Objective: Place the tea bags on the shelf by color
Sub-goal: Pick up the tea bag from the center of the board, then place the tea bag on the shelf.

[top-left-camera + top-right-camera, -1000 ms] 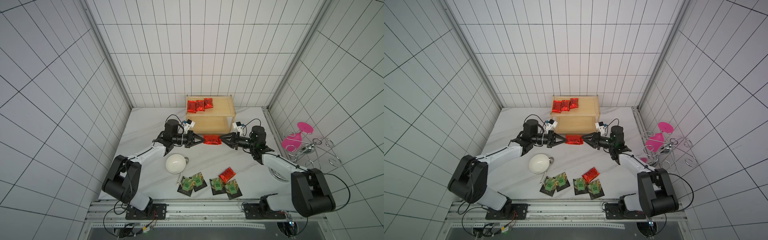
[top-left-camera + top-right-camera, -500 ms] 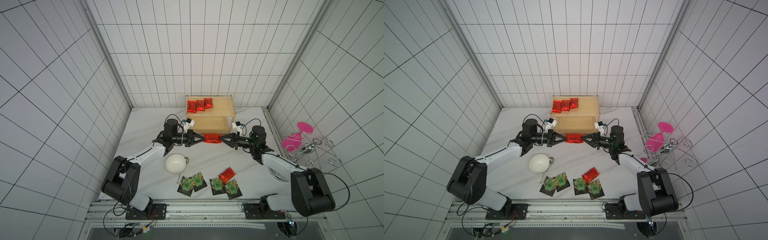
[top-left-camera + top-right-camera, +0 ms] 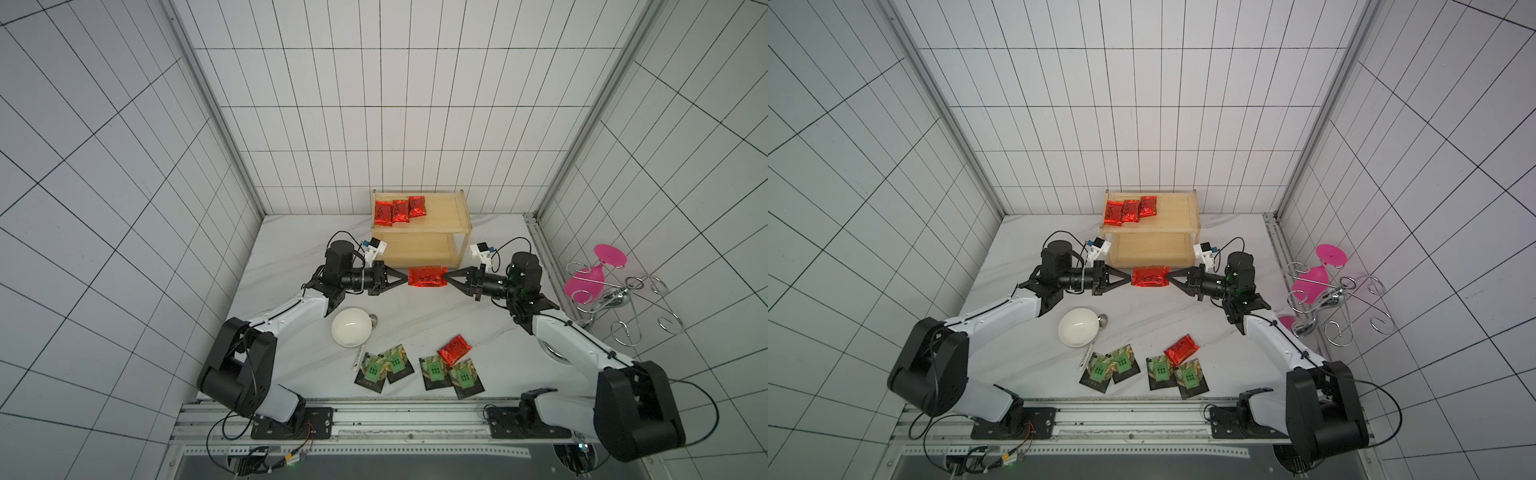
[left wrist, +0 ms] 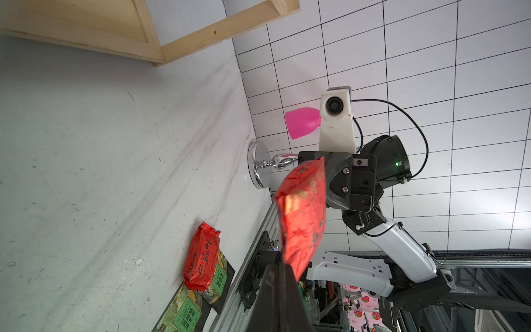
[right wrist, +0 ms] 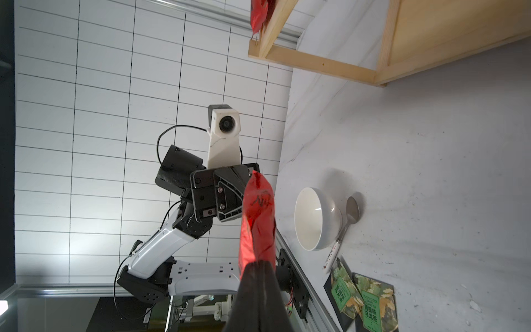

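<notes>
A shiny red tea bag (image 3: 427, 276) (image 3: 1149, 276) hangs above the table just in front of the wooden shelf (image 3: 440, 220), stretched between both arms. My left gripper (image 3: 405, 277) (image 4: 283, 266) is shut on its left end. My right gripper (image 3: 446, 275) (image 5: 258, 263) is shut on its right end. Three red tea bags (image 3: 400, 210) lie on the shelf's top board, at its left; the lower board is bare. Near the front edge lie one red tea bag (image 3: 454, 348) and several black packets with green labels (image 3: 376, 368).
A white bowl (image 3: 351, 327) sits front left of the held bag, with a white-handled spoon (image 3: 360, 357) beside it. A chrome wire rack (image 3: 623, 299) holding pink glasses (image 3: 586, 280) stands along the right wall.
My right gripper has closed on the right end of the red tea bag. The left gripper has kept its hold, and the bag has barely moved.
</notes>
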Available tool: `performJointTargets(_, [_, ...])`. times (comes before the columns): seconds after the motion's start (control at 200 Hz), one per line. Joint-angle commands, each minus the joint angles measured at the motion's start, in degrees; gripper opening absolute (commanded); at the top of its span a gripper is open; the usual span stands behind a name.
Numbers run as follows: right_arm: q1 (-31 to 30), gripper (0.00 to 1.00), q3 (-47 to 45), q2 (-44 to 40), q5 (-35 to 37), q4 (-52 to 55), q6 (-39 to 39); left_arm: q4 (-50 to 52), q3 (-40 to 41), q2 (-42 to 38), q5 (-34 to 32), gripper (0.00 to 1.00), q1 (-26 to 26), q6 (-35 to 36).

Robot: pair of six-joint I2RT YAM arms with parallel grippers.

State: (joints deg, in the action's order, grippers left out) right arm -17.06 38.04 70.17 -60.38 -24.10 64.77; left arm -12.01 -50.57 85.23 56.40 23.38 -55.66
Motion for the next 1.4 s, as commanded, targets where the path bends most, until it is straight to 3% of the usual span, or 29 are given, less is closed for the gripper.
performJointTargets(0.0, [0.6,0.0,1.8,-1.2,3.7,5.5,-1.2,5.1,-2.8,-1.8,-1.6,0.22,-0.7,4.0])
performJointTargets(0.115, [0.5,0.0,6.5,-3.6,12.8,15.4,-3.1,16.3,-5.9,-5.6,-6.5,0.61,-2.0,10.2])
performJointTargets(0.175, [0.3,0.0,9.1,-4.6,20.4,17.7,-2.4,22.2,-7.3,-8.0,-10.7,0.71,-2.8,14.0])
performJointTargets(0.355, [-4.0,0.0,15.2,-3.1,47.4,18.8,4.5,37.7,-11.7,-11.3,-25.6,0.77,-4.0,21.7])
performJointTargets(0.515, [-8.2,0.0,24.6,3.5,68.8,25.3,10.7,41.8,-11.2,-12.7,-33.9,0.76,-6.3,22.4])
performJointTargets(0.63, [-10.9,0.0,30.2,9.6,81.2,27.5,15.2,43.4,-10.2,-12.7,-36.0,0.77,-8.0,22.4])
performJointTargets(0.905, [-14.2,0.0,43.5,24.1,86.1,28.3,19.8,44.3,-9.3,-14.3,-36.8,0.77,-9.2,22.5])
performJointTargets(1.235, [-15.1,0.0,49.1,32.6,88.8,25.6,27.2,46.1,-10.1,-13.8,-37.3,0.77,-7.9,24.0])
performJointTargets(1.4, [-15.2,0.0,51.1,35.8,86.8,24.9,29.1,46.6,-10.2,-14.2,-38.2,0.76,-7.7,24.4])
